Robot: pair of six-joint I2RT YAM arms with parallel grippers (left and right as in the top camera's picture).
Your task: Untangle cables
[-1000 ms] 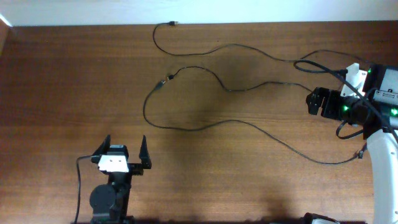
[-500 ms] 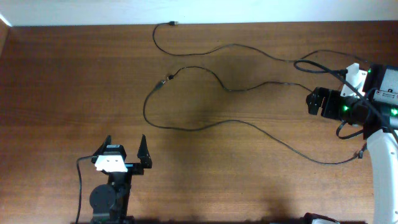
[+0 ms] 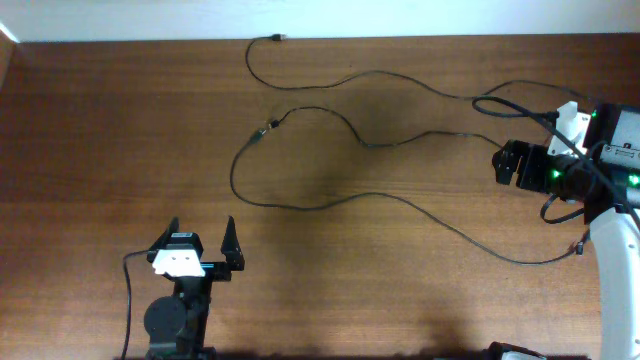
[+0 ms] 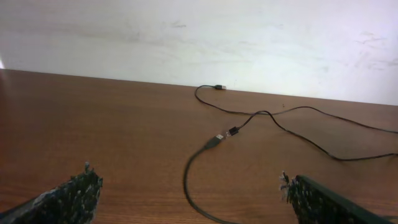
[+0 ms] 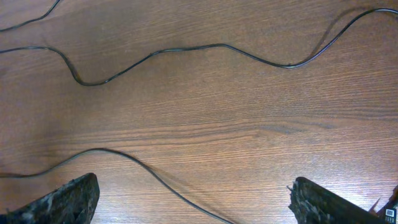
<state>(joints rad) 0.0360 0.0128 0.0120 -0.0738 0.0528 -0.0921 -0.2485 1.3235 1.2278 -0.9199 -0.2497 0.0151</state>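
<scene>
Thin black cables lie in loose curves across the wooden table. One cable (image 3: 370, 72) starts at a plug (image 3: 280, 37) near the far edge and runs right. Two small connectors (image 3: 264, 130) sit end to end at mid-table. From there one cord (image 3: 365, 143) runs right and another (image 3: 300, 207) loops down and right. My left gripper (image 3: 203, 232) is open at the near left, short of that loop (image 4: 186, 180), with nothing between its fingers. My right gripper (image 3: 503, 164) hangs open at the right, above the table and over a cable (image 5: 155, 177).
A white wall (image 4: 199, 37) rises behind the table's far edge. Thicker black arm wires (image 3: 510, 103) loop beside the right arm's wrist (image 3: 615, 150). The left arm's wrist (image 3: 175, 320) and its wire (image 3: 128, 290) stand at the near edge.
The left gripper has stayed in place. The cables and the right arm have not moved.
</scene>
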